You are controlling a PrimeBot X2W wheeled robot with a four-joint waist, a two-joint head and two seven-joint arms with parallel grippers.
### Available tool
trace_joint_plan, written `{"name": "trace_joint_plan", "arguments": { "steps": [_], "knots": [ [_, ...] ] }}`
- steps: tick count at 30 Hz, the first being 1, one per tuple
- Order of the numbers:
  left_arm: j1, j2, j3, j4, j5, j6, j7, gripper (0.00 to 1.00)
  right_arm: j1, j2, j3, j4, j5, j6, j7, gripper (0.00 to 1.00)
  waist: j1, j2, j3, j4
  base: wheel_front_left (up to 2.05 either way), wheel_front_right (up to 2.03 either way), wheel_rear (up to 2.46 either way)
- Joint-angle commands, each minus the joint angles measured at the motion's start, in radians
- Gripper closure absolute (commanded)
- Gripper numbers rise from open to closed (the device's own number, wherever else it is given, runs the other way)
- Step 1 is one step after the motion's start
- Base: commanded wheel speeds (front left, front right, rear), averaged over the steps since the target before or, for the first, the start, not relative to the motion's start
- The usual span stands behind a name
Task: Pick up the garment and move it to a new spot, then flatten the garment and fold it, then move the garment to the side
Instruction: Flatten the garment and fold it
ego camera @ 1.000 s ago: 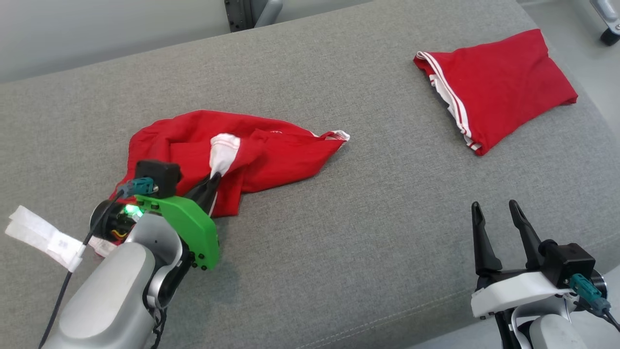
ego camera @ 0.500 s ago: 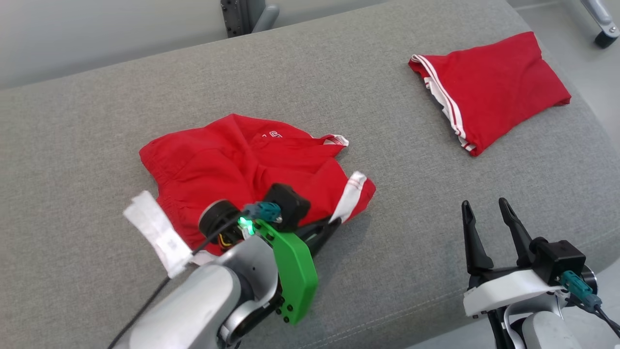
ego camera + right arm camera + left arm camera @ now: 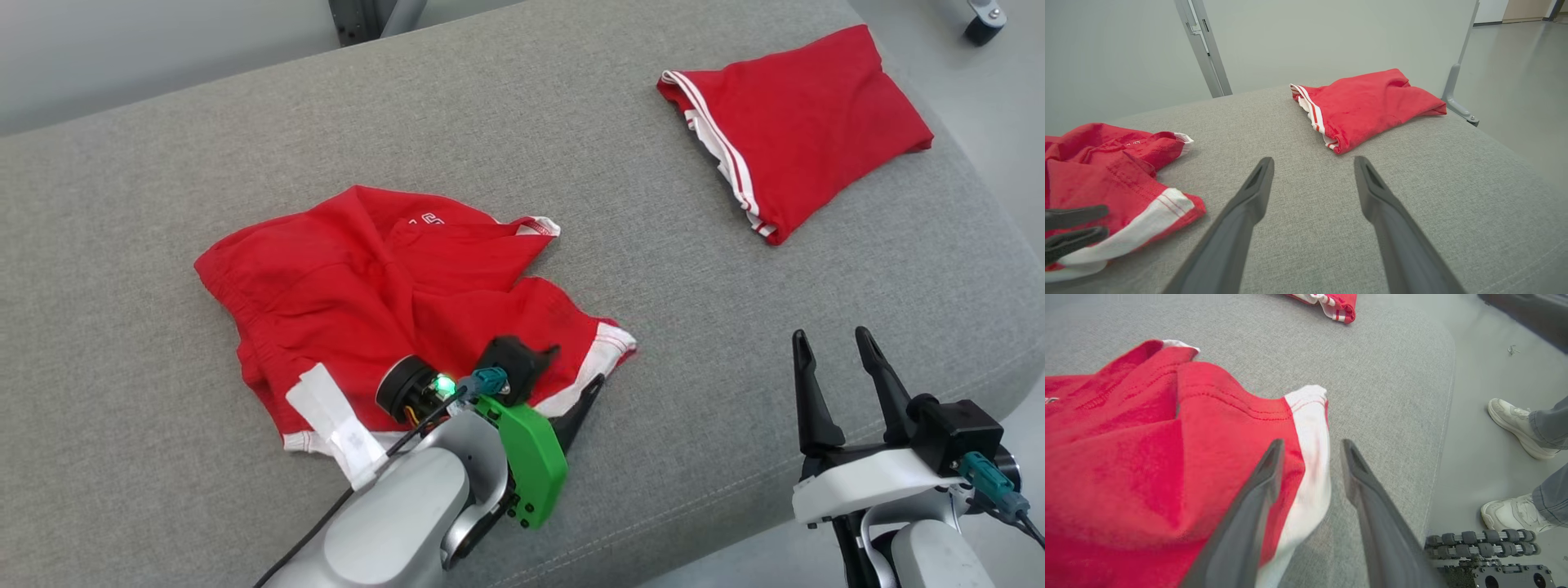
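The garment (image 3: pixel 343 286) has been dragged open at the middle of the grey cushion (image 3: pixel 653 204) and its white hem (image 3: pixel 1310 416) just released by the left pincer (image 3: pixel 1312 446), now parted astride it; the right pincer (image 3: pixel 831 339) is held apart; flattening is judged unfinished.

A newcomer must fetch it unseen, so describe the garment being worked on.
On the grey cushion, look to the left-hand half, by the left gripper. The red shorts there lie rumpled and spread, white hem showing, unlike the folded red garment at the far right.
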Motion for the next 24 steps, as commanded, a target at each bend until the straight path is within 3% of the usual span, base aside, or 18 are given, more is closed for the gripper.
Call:
{"name": "trace_joint_plan", "arguments": {
  "steps": [1,7,15,18,22,24],
  "knots": [
    [-0.016,-0.003,0.011,0.003,-0.005,0.008,-0.013,0.00,0.008,-0.001,-0.005,-0.002,-0.003,-0.002,-0.003,0.00,0.0000,0.0115,-0.006,0.011,0.00,0.00,0.00],
    [0.036,0.043,0.072,-0.087,-0.042,0.062,-0.063,0.00,0.028,-0.001,-0.008,-0.002,-0.004,-0.002,-0.003,0.00,0.0000,0.0115,-0.033,0.052,0.00,0.00,0.00],
    [0.212,0.231,0.238,-0.324,-0.081,0.219,-0.164,0.00,0.049,-0.001,-0.022,-0.021,-0.015,-0.002,-0.003,0.00,0.0000,0.0115,-0.055,0.105,0.00,0.00,0.00],
    [0.288,0.275,0.286,-0.362,-0.100,0.257,-0.220,0.00,0.050,-0.001,-0.044,-0.043,-0.035,-0.002,-0.003,0.00,0.0000,0.0115,-0.063,0.130,0.00,0.00,0.00],
    [0.377,0.303,0.351,-0.363,-0.091,0.292,-0.288,0.00,0.054,-0.001,-0.080,-0.085,-0.061,-0.002,-0.003,0.00,0.0000,0.0115,-0.079,0.165,0.00,0.00,0.00],
    [0.418,0.287,0.390,-0.366,-0.100,0.291,-0.300,0.00,0.064,-0.001,-0.094,-0.099,-0.071,-0.002,-0.003,0.00,0.0000,0.0115,-0.092,0.183,0.00,0.00,0.00]
  ]
}}
